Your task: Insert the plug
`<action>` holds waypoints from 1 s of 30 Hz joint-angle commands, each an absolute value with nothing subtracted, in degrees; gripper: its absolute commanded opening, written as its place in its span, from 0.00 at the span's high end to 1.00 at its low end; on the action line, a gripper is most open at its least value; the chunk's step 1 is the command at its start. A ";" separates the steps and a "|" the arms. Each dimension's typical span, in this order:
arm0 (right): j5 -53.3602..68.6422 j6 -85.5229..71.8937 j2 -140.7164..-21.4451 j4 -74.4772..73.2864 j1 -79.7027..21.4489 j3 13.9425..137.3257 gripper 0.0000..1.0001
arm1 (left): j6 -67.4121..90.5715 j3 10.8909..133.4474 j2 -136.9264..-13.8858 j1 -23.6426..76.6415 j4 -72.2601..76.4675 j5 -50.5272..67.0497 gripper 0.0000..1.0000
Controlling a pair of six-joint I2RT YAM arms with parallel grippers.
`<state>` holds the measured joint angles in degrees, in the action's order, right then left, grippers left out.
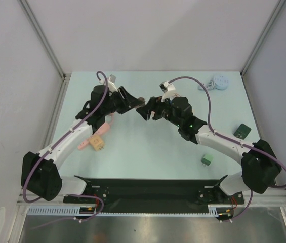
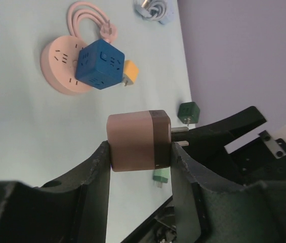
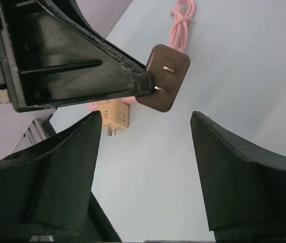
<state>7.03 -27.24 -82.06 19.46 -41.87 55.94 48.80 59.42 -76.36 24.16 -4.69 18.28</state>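
My left gripper (image 2: 140, 154) is shut on a brown plug adapter (image 2: 138, 142), held above the table with its two metal prongs pointing at the right gripper. In the right wrist view the plug's pronged face (image 3: 165, 76) shows just past the left finger (image 3: 82, 66). My right gripper (image 3: 148, 152) is open and empty, facing the plug a short way off. A blue cube socket (image 2: 99, 64) sits on a round pink power strip (image 2: 54, 63) on the table. From above, the left gripper (image 1: 131, 99) and right gripper (image 1: 144, 109) nearly meet mid-table; the strip is hidden there.
An orange cube socket (image 1: 99, 142) and a pink cable (image 1: 107, 121) lie on the left under the left arm. A dark green cube (image 1: 242, 130) and a light green plug (image 1: 207, 160) lie on the right. A blue-grey round strip (image 1: 221, 81) with its cable is at the back right.
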 commanded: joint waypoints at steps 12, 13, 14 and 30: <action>-5.09 -23.99 -84.55 34.54 -44.91 56.07 0.53 | 61.70 53.00 -69.44 24.87 6.85 18.55 1.00; -5.88 -24.08 -84.90 34.28 -44.83 56.34 0.63 | 62.05 52.74 -69.09 24.87 6.94 18.46 1.00; -5.54 -24.17 -85.08 34.80 -44.74 56.08 0.67 | 62.22 52.56 -69.08 24.96 7.12 18.72 1.00; -0.79 -22.77 -86.49 44.12 -44.82 53.44 1.00 | 64.25 52.99 -68.73 24.96 9.32 20.57 0.48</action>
<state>-0.67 -23.86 -86.02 37.36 -44.51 53.47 62.50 52.80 -71.16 24.32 6.22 16.47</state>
